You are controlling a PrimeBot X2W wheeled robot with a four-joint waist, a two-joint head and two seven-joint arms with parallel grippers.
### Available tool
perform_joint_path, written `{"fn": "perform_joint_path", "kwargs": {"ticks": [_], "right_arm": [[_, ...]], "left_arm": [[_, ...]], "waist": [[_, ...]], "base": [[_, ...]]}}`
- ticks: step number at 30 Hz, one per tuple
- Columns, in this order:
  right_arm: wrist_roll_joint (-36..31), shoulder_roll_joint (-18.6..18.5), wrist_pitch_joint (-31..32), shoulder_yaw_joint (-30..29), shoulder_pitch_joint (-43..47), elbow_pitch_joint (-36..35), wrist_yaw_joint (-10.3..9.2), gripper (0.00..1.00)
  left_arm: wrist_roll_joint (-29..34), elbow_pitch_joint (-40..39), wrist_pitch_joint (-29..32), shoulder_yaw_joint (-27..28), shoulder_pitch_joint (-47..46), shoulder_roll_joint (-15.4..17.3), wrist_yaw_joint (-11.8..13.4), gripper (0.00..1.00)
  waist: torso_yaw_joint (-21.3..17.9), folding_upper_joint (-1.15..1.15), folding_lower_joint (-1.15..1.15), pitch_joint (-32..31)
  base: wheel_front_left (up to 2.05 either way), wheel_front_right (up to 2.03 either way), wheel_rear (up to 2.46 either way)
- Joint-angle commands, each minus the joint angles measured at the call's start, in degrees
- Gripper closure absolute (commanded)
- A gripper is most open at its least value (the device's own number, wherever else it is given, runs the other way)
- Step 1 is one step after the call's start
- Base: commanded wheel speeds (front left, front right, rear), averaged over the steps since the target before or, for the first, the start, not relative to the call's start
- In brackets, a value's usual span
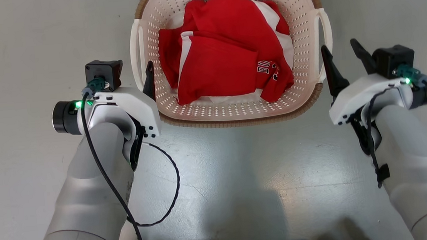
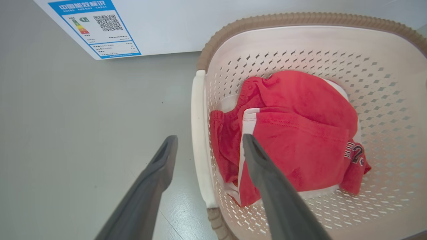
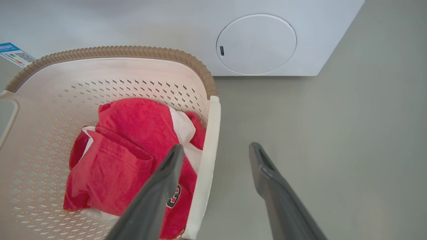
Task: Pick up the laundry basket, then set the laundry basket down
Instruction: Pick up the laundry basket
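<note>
Both arms reach fwd, pale forearms low & roughly parallel, one each side of the laundry basket (image 1: 232, 111). It sits on the grey floor (image 1: 218, 173) just in front of the robot, w/ a white washing machine (image 3: 283, 36) right behind it. On the L side, the left gripper (image 2: 209, 138) is spread wide, astride the basket's left handle (image 1: 137, 57): one finger inside over the clothes, the other outside over the floor, handle bar in the gap btwn them. Nothing clamped; can't tell whether either finger actually touches the plastic. On the R, the right gripper (image 3: 216, 146) mirrors it: also wide open, straddling the right handle (image 3: 208, 150), inner finger over the red & white garment (image 1: 227, 53), outer finger over bare floor, no grip on anything. The garment lies crumpled in the basket; some dark lettering on it, too folded to read. In the head view the basket's far rim is cut off by the top edge, & the left gripper's outer finger is hidden behind the black block (image 1: 103, 73) on that wrist. A thin black cable (image 1: 173, 193) loops off the L forearm. Blue-bordered energy label (image 2: 96, 28) on the machine front, text too small to make out; machine cropped in both wrist views.
</note>
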Motion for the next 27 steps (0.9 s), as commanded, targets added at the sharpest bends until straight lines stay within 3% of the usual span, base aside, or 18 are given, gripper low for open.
{"fn": "perform_joint_path", "kwargs": {"ticks": [1, 27], "right_arm": [[0.3, 0.7, -0.8, 1.2, 0.4, -0.6, 0.35, 0.0], [2.2, 2.3, -0.8, 4.3, -7.8, 6.1, 0.35, 0.0]], "left_arm": [[-0.2, -0.4, -0.3, 0.7, 0.1, 1.4, 0.5, 0.0], [1.4, 8.8, -0.2, -3.7, -12.0, 1.7, 0.9, 0.0]], "waist": [[-0.1, 0.0, 0.0, 0.4], [0.0, 0.0, 0.0, 7.1]], "base": [[0.0, 0.0, 0.0], [0.0, 0.0, 0.0]]}}
